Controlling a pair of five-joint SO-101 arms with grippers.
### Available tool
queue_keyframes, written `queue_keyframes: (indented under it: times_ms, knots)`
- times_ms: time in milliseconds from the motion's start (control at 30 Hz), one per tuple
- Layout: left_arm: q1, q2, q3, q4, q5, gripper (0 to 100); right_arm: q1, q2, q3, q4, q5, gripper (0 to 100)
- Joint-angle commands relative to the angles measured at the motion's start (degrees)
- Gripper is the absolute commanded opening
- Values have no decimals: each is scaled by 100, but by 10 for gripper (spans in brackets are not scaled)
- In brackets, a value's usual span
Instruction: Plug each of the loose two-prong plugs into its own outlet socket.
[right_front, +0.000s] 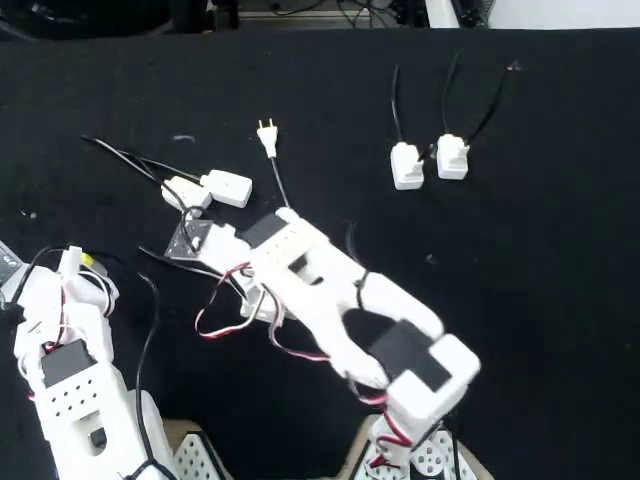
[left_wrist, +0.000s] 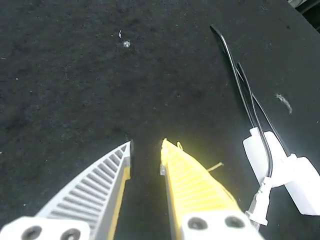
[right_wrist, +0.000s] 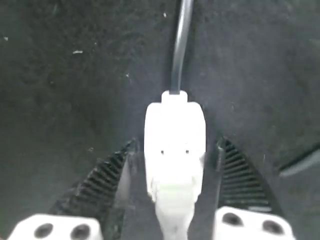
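My right gripper (right_wrist: 172, 150) is open, with one finger on each side of a white outlet socket with a plug in its near end. A narrow gap shows on both sides, and the socket's black cable runs away from the gripper. In the high view this gripper (right_front: 190, 238) sits just in front of two white outlet sockets (right_front: 210, 188). A loose two-prong plug (right_front: 266, 135) lies farther back. My left gripper (left_wrist: 146, 150) is open over bare cloth with nothing between its fingers. It stands at the near left (right_front: 75, 262). In the left wrist view the sockets (left_wrist: 280, 165) and a plug (left_wrist: 259, 207) lie off to its side.
Two more white blocks (right_front: 428, 161) with black cables lie at the back right. Thin black cables (right_front: 125, 155) trail from the sockets toward the far left. The right arm's white body (right_front: 340, 300) and red wires cross the table's middle. Black cloth (right_front: 560, 280) covers the table.
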Motion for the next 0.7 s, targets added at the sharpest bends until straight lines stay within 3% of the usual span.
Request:
queue_keyframes:
  times_ms: [0,100,167,433,667]
  knots:
    - [-31,-26,-382,-70,35,113,281,277,-532,-44,211,230]
    - [-31,-44,-374,-70,35,113,343,488,-602,-35,246,172]
    - [-31,-44,-374,-70,35,113,413,382,-611,-35,237,11]
    - [-22,-53,-365,-70,44,113,1345,-1807,-1068,1310,-352,11]
    - [13,-53,-356,-70,44,113,3174,-3310,-2088,2022,-738,11]
